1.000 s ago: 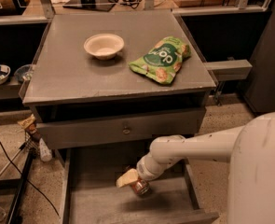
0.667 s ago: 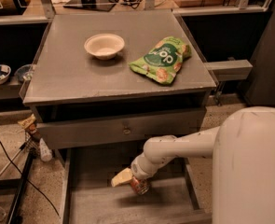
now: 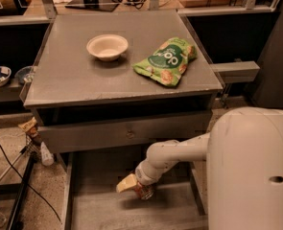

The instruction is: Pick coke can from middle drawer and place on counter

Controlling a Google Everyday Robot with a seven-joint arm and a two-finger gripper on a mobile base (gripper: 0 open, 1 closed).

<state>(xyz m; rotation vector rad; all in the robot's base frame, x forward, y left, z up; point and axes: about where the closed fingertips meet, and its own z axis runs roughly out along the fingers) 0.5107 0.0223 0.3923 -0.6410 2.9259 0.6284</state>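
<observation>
Coke can [image 3: 144, 192], red cylinder, on flat grey drawer [image 3: 95, 211] floor, at my gripper [image 3: 133, 186]; grip: cannot tell.

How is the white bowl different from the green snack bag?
The bowl is white and round; the snack bag is green and printed. The bowl stands upright, open on top; the snack bag lies flat. Both rest on the counter, apart. The pincer is down in the middle drawer, at the coke can.
</observation>
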